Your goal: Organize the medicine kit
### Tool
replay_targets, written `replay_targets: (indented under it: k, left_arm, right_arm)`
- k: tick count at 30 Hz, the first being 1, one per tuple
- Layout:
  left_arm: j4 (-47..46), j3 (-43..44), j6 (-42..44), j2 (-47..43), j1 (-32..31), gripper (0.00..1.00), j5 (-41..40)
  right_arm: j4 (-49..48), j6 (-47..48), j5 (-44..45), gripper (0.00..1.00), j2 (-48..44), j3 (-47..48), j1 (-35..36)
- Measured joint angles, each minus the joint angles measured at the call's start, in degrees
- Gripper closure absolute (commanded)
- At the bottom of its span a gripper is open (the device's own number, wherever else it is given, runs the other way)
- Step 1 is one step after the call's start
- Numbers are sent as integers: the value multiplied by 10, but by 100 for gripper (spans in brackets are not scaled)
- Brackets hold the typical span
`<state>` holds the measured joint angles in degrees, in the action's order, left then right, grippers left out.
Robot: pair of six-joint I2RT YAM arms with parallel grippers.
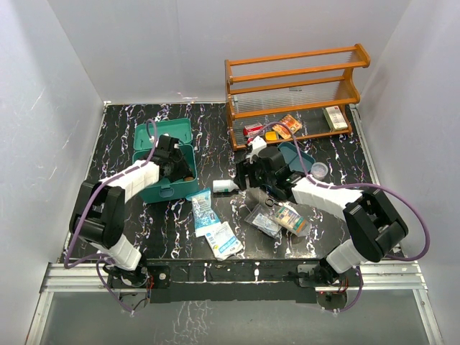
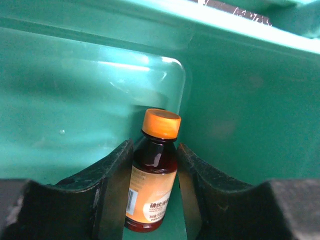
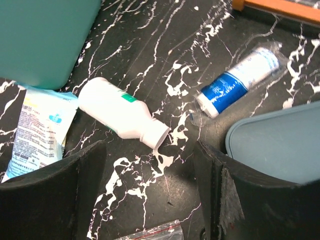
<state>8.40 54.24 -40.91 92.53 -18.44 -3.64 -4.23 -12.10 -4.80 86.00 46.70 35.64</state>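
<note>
The teal-green medicine kit [image 1: 164,136] stands open at the left, its lid tipped back. My left gripper [image 1: 181,167] reaches down into it. In the left wrist view it [image 2: 155,150] is opening around a brown bottle [image 2: 152,185] with an orange cap and orange label, close to the kit's inner wall [image 2: 75,100] by a corner. My right gripper [image 1: 244,172] is open and empty just above the table. In the right wrist view it [image 3: 149,150] is just short of a white bottle [image 3: 120,117] that lies on its side. A blue-and-white tube in clear wrap [image 3: 237,80] lies beyond to the right.
Two pale blue packets [image 1: 203,208] [image 1: 223,239] and clear bags of items [image 1: 277,215] lie at the front centre. A darker blue-teal tray [image 1: 298,158] sits under the right arm. The orange wooden rack [image 1: 291,86] holds small boxes at the back right. A small clear cup [image 1: 319,170] is nearby.
</note>
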Motion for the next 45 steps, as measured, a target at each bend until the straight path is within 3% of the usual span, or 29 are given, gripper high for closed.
replay_targets:
  k: [13, 21, 29, 36, 39, 45]
  left_arm:
    - [121, 116, 33, -46, -1, 51, -62]
    - [156, 128, 75, -116, -1, 43, -89]
    - [129, 136, 149, -158, -1, 37, -57]
    - [78, 144, 199, -160, -1, 36, -7]
    - [59, 144, 220, -160, -1, 36, 10]
    - [0, 131, 259, -173, -1, 34, 35]
  right_arm:
    - [54, 190, -94, 29, 67, 68, 0]
    - [99, 325, -174, 30, 122, 118, 1]
    - [166, 414, -223, 41, 188, 162, 2]
    - [210, 457, -242, 59, 190, 162, -5]
    - [210, 463, -248, 59, 190, 162, -7]
    - [203, 449, -264, 47, 194, 162, -9]
